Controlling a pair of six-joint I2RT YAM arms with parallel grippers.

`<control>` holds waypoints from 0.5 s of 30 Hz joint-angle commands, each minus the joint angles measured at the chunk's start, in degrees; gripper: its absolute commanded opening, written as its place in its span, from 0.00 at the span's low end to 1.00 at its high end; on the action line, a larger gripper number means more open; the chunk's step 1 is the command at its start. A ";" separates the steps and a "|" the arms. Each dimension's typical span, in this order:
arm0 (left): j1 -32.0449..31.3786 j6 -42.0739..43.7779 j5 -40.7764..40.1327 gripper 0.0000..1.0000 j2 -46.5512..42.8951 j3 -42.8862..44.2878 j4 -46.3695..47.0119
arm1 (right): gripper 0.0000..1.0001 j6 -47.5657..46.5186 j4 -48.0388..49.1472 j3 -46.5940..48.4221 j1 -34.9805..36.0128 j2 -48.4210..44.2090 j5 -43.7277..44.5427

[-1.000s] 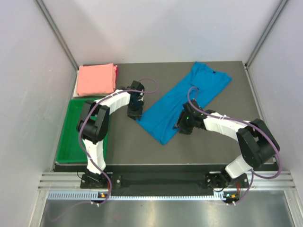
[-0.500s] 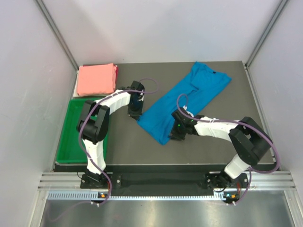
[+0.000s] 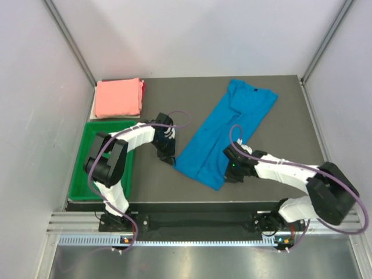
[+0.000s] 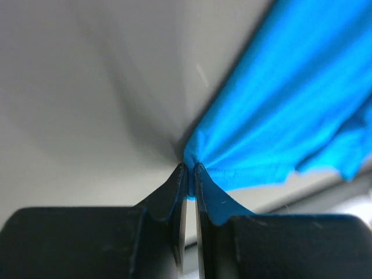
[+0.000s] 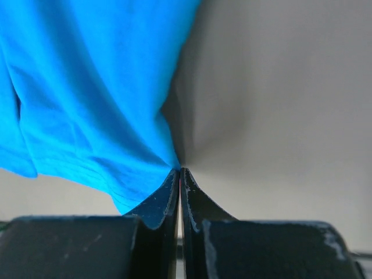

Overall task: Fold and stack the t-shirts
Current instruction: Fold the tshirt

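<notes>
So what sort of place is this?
Likely a robot lab cell: two arms bolted to a dark table, bare white walls around it, an aluminium rail at its near edge.

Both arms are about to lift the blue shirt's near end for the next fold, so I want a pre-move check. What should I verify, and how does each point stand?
1. Left claw pinching a near corner of the blue shirt: ok.
2. Right claw pinching the other near corner: ok.
3. Both claws holding every cloth layer: cannot tell.
4. Blue shirt's collar end lying flat on the table: ok.
5. Pink shirt folded at the far left, apart from the blue one: ok.
</notes>
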 commanded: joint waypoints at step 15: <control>-14.07 -12.32 5.23 0.59 -22.79 -13.82 6.97 | 0.20 -1.01 -22.62 -12.07 0.75 -28.85 1.11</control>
